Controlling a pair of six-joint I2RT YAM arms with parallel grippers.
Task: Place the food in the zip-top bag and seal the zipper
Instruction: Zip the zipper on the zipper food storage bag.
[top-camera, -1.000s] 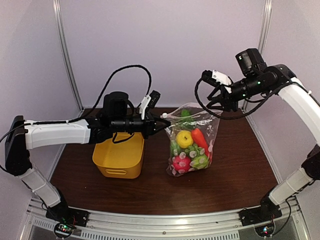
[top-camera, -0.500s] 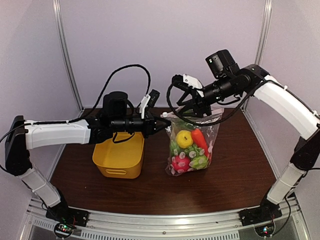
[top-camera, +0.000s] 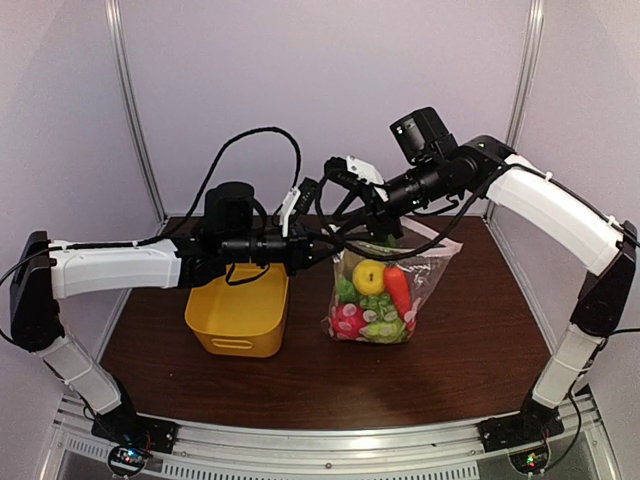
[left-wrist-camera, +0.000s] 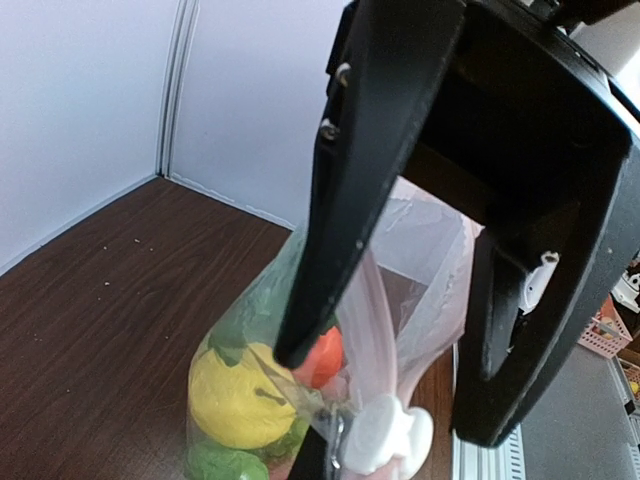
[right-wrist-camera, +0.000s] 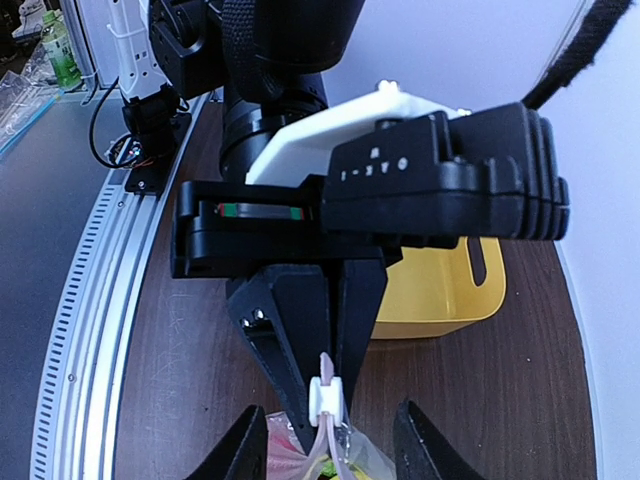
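Table (top-camera: 480, 350): dark wood, walled on three sides by pale panels.

Left arm (top-camera: 110, 268): I see it stretched level across the left half of the table, passing above the yellow basket (top-camera: 238, 318). Right arm (top-camera: 555, 215): arched high and reaching across to the middle, so both wrists meet over the same spot.

Zip-top bag (top-camera: 425, 262): just right of the basket, held up by its upper left corner, bottom down at the tabletop. Its far upper corner flares out loosely. I cannot tell whether the mouth is sealed.

Food (top-camera: 375, 300): all that I can see of it is inside the bag, filling most of it. Yellow lemon (top-camera: 368, 277) on top, orange carrot (top-camera: 398, 290) just beside it, a red piece (top-camera: 347, 320) and green pieces (top-camera: 385, 328) at the bottom.

Left gripper (right-wrist-camera: 322, 392): fingers pressed together, pinching the zipper (left-wrist-camera: 378, 330) at the bag's corner.

Right gripper (right-wrist-camera: 335, 445): fingers spread wide, one tip on either side of the bag's top edge, neither plainly touching it.

White slider (left-wrist-camera: 385, 440): sits on the strip right at the left fingertips, between the right gripper's spread tips
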